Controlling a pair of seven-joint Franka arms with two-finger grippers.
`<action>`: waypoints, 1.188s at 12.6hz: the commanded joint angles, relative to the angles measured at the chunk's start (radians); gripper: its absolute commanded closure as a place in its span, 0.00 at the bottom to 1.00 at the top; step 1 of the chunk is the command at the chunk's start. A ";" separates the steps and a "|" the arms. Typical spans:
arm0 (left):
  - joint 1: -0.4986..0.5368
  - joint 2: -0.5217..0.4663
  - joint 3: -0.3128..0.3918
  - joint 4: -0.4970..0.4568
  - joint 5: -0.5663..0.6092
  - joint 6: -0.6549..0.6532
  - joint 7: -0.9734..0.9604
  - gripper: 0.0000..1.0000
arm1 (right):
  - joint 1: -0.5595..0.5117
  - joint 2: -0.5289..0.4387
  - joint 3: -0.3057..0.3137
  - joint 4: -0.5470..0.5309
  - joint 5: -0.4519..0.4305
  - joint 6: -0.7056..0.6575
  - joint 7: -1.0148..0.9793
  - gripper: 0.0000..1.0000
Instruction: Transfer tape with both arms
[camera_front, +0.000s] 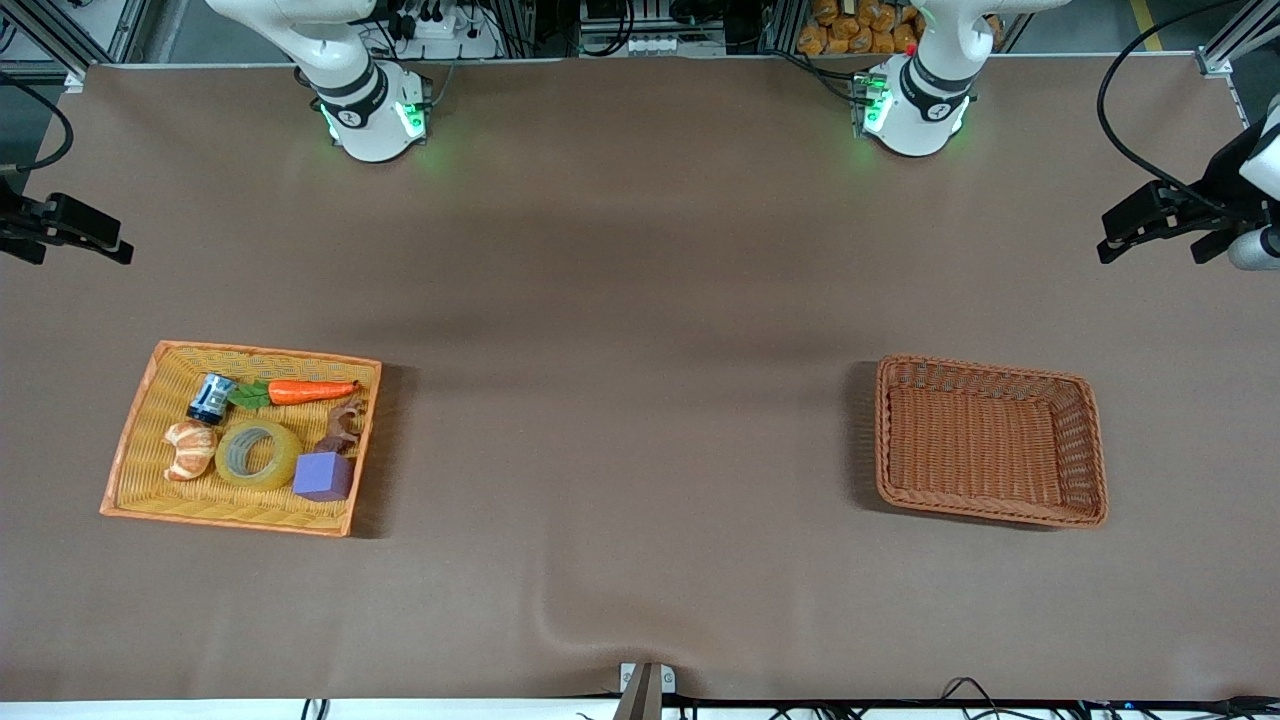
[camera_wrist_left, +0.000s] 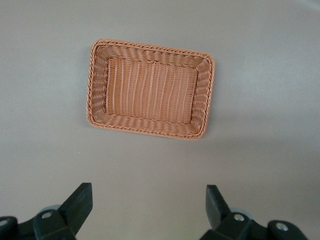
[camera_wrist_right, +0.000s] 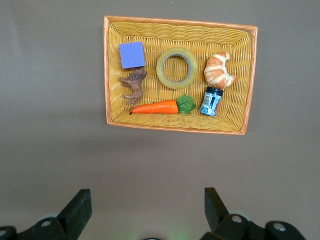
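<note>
Tape (camera_front: 258, 454), a translucent yellowish roll with a grey core, lies flat in the yellow woven tray with an orange rim (camera_front: 130, 432) toward the right arm's end of the table. In the tray it sits between a croissant toy (camera_front: 190, 449) and a purple cube (camera_front: 323, 475); a brown animal figure (camera_front: 341, 428), an orange carrot toy with green leaves (camera_front: 305, 391) and a small blue can (camera_front: 210, 398) lie farther from the front camera. Toward the left arm's end stands an empty reddish-brown wicker basket (camera_front: 1092, 450), well apart from the tray. Brown cloth covers the table (camera_front: 640, 280), wrinkled near the front edge. Cables, metal framing and orange items show past the arms' bases. The right gripper (camera_wrist_right: 145, 210) hangs high above the table by the tray, jaws spread wide, holding nothing; the left gripper (camera_wrist_left: 149, 210) hangs likewise by the basket, wide apart and empty.
</note>
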 joint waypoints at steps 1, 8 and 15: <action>0.006 -0.003 -0.005 0.015 0.020 -0.018 -0.004 0.00 | 0.000 0.014 0.004 0.016 -0.018 -0.007 0.001 0.00; -0.003 0.003 -0.044 0.008 0.015 -0.093 -0.007 0.00 | 0.004 0.017 0.004 0.018 -0.018 -0.005 0.001 0.00; -0.003 0.015 -0.057 0.012 0.018 -0.091 -0.053 0.00 | 0.010 0.031 0.004 0.018 -0.018 -0.005 0.001 0.00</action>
